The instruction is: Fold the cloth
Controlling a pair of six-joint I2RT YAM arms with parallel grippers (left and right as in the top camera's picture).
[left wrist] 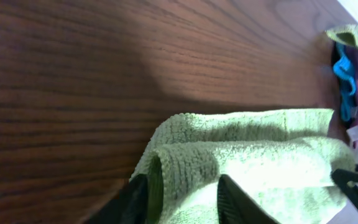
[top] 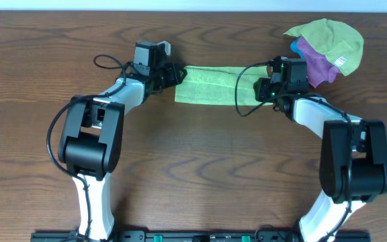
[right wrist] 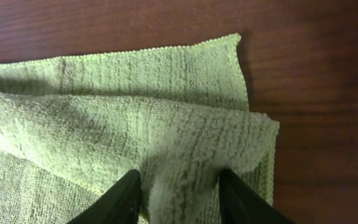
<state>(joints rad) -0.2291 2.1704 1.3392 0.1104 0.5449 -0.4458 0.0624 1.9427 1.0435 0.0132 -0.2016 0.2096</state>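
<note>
Light green terry cloth [top: 210,85], folded into a long doubled strip, lying flat and stretched between the two grippers; layered edges visible just ahead of the right-hand fingers. Left end gathered into a rounded fold, loosely between the black fingers [left wrist: 135,198] of the left gripper [top: 173,74]; jaws opening around the fabric. Right end raised in a small ridge, between the black fingers [right wrist: 241,200] of the right gripper [top: 266,89]; jaws likewise opening around the fabric. Heap of spare cloths [top: 328,44], yellow-green on top, purple and blue beneath, near the right gripper on its outer, far side. Dark brown wood-grain table [top: 193,175] beneath everything.
</note>
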